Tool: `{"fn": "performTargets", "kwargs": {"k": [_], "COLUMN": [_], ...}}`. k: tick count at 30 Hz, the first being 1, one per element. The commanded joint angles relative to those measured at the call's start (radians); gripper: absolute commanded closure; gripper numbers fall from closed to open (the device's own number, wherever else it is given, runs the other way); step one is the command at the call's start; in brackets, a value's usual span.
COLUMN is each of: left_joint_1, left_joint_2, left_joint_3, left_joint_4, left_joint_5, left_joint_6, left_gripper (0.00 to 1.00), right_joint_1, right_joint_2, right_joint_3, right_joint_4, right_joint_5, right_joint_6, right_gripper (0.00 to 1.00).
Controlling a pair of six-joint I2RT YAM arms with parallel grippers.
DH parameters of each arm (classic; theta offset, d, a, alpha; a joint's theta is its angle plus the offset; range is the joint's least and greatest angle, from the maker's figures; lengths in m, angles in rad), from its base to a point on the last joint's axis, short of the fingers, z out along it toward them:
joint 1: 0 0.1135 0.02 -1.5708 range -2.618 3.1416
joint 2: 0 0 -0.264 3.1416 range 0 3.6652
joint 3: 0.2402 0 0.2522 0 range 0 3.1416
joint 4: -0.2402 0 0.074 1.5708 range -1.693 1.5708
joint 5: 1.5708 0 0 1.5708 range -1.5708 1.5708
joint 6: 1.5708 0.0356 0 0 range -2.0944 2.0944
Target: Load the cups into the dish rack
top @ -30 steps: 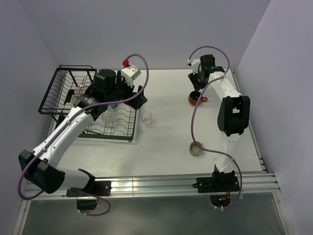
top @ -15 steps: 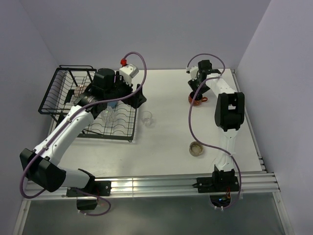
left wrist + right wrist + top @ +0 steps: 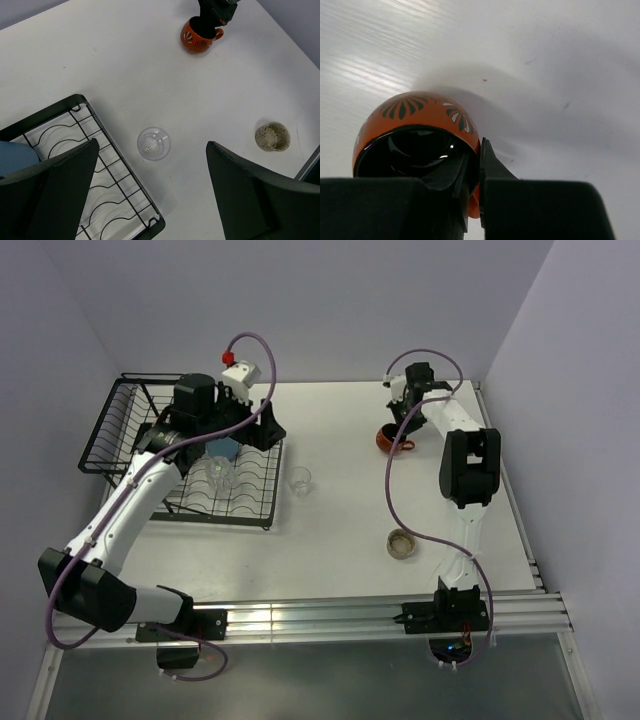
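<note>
- Right gripper (image 3: 474, 165): at the far right part of the table (image 3: 340, 530), pinched on the rim of the orange cup (image 3: 420, 117); one finger sits inside the dark bowl, the other outside against the wall
- Orange cup: glossy, with a dark petal pattern; its handle points right in the top view; whether its base touches the table, I cannot tell
- Left gripper (image 3: 151, 147): fingers spread wide apart, nothing between them, held above the right edge of the dish rack (image 3: 140, 445), looking down on the table
- Dish rack: black wire, at the far left of the table; taller basket on the left, flat slotted tray on the right
- Blue tumbler (image 3: 222, 448): on the tray, at its far end, partly under the left arm
- Clear glass (image 3: 215, 472): on the tray, just nearer than the tumbler
- Second clear glass (image 3: 153, 143): upright on the table, just beside the rack's right edge, directly under the left wrist camera
- Low brown cup (image 3: 401, 543): upright on the table, near right, well apart from the rack and the orange cup
</note>
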Motion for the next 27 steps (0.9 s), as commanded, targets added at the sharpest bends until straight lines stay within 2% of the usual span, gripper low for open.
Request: {"fn": "performTargets", "kwargs": {"k": [1,3,4,6,8,11,13,14,17,18,19,24,27], "left_joint_1": [0.055,0.102,0.115,0.160,0.179,0.187,0.187,0.188,0.188,0.188,0.188,0.188,0.187], "left_joint_2": [-0.071,-0.102,-0.113,-0.148,-0.200,-0.275,-0.303,-0.317,-0.352,-0.358,-0.367,-0.436,-0.441], "left_joint_3": [0.000,-0.003,-0.003,-0.017,-0.047,-0.098,-0.109,-0.110,-0.100,-0.100,-0.103,-0.181,-0.216], "left_joint_4": [0.052,0.076,0.086,0.134,0.178,0.273,0.311,0.322,0.346,0.353,0.365,0.571,0.708], "left_joint_5": [0.106,0.149,0.172,0.299,0.403,0.460,0.464,0.471,0.529,0.551,0.575,0.608,0.637], "left_joint_6": [-0.054,-0.087,-0.099,-0.144,-0.181,-0.215,-0.244,-0.274,-0.311,-0.311,-0.325,-0.446,-0.579], "left_gripper": [0.04,0.05,0.06,0.11,0.12,0.13,0.13,0.14,0.16,0.16,0.16,0.15,0.15], "right_joint_1": [-0.007,-0.006,-0.007,-0.006,-0.001,0.013,0.027,0.036,0.088,0.100,0.125,0.224,0.292], "right_joint_2": [-0.164,-0.218,-0.232,-0.299,-0.414,-0.582,-0.646,-0.678,-0.704,-0.714,-0.723,-0.772,-0.793], "right_joint_3": [0.096,0.151,0.209,0.232,0.145,-0.062,-0.168,-0.183,-0.186,-0.200,-0.231,-0.274,-0.306], "right_joint_4": [0.003,-0.017,-0.035,-0.017,0.127,0.447,0.596,0.689,0.809,0.860,0.952,1.086,1.143], "right_joint_5": [-0.136,-0.207,-0.300,-0.403,-0.535,-0.632,-0.661,-0.678,-0.732,-0.741,-0.742,-0.735,-0.709], "right_joint_6": [0.140,0.217,0.248,0.349,0.468,0.820,0.951,1.011,1.231,1.353,1.407,1.567,1.602], "right_gripper": [1.00,1.00,1.00,1.00,1.00,1.00,1.00,1.00,1.00,1.00,1.00,1.00,1.00]}}
